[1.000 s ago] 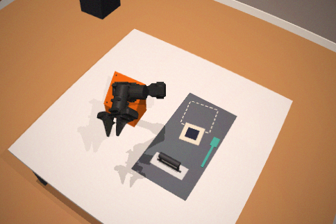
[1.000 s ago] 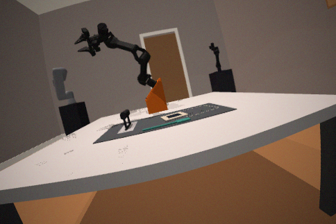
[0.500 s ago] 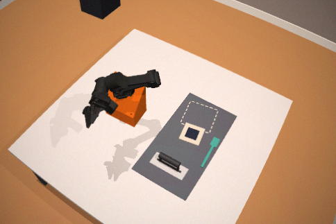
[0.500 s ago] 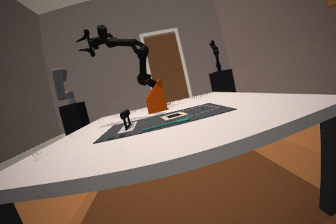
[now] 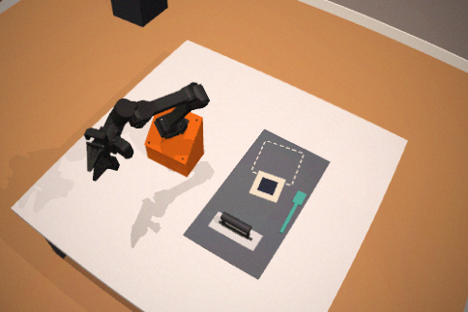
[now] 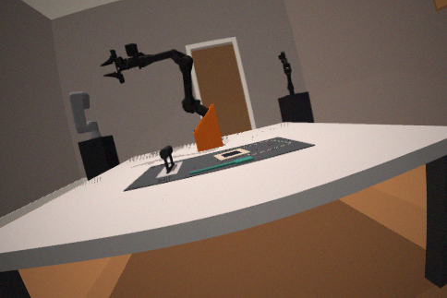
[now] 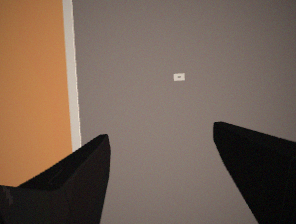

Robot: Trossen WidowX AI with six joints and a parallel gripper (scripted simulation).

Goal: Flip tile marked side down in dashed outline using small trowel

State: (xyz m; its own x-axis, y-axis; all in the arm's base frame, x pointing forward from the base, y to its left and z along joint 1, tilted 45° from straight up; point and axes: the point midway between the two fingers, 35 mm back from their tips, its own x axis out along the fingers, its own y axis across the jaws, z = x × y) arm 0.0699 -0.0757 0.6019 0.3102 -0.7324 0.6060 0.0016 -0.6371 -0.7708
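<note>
The tile [image 5: 267, 185] [image 6: 232, 153], cream with a dark square facing up, lies flat on the grey mat [image 5: 227, 197] [image 6: 143, 182]. It lies mostly outside the dashed outline [image 5: 266, 141], at its near edge. The trowel [image 5: 236, 224] [image 6: 166, 151], a pale flat plate with a raised black bar handle, rests toward the mat's other end. My gripper [image 5: 92, 174] [image 6: 102, 70] [image 7: 161, 136] is open and empty, high in the air and well away from the mat, beyond the base. The wrist view shows only wall and floor between and around the fingers.
A flat teal tool [image 5: 299, 198] [image 6: 222, 165] with a square blade and thin handle lies along the mat's edge beside the tile. The orange base block [image 5: 166, 154] [image 6: 209, 133] stands on the white table [image 5: 358, 154] [image 6: 259, 202] beside the mat.
</note>
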